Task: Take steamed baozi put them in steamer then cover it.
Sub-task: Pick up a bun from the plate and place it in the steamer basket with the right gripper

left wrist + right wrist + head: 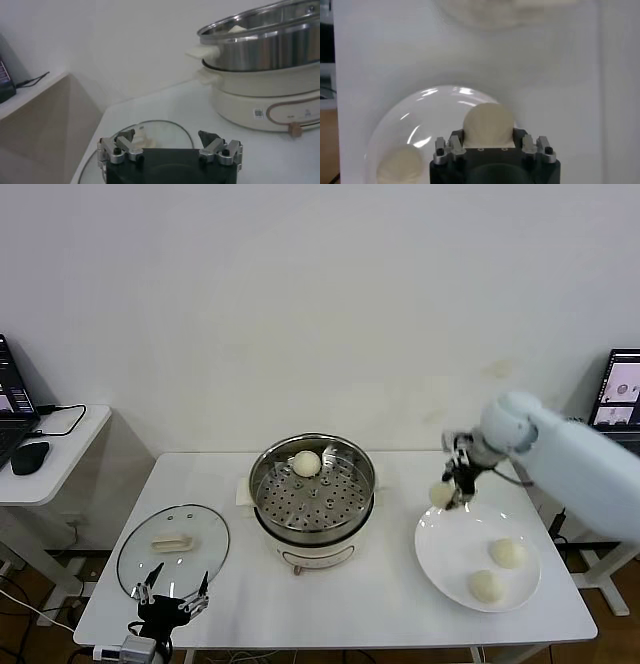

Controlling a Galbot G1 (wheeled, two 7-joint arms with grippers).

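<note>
Over on the left, the left gripper [171, 599] hangs at the near edge of the white table [250, 604], its 2 fingers spread wide apart, just in front of 1 clear glass lid [173, 546] that lies flat with its cream handle up. In the middle stands 1 steamer [313, 494], uncovered, with 1 baozi in the steamer [306, 463] sitting on the perforated tray at the far side. To the right, the right gripper [447, 493] is clamped on 1 held baozi [441, 494], raised above the far left rim of 1 white plate [445, 546]. On that plate rest 2 plate baozi [507, 553], side by side toward its near right part. That makes 4 buns counted.
</note>
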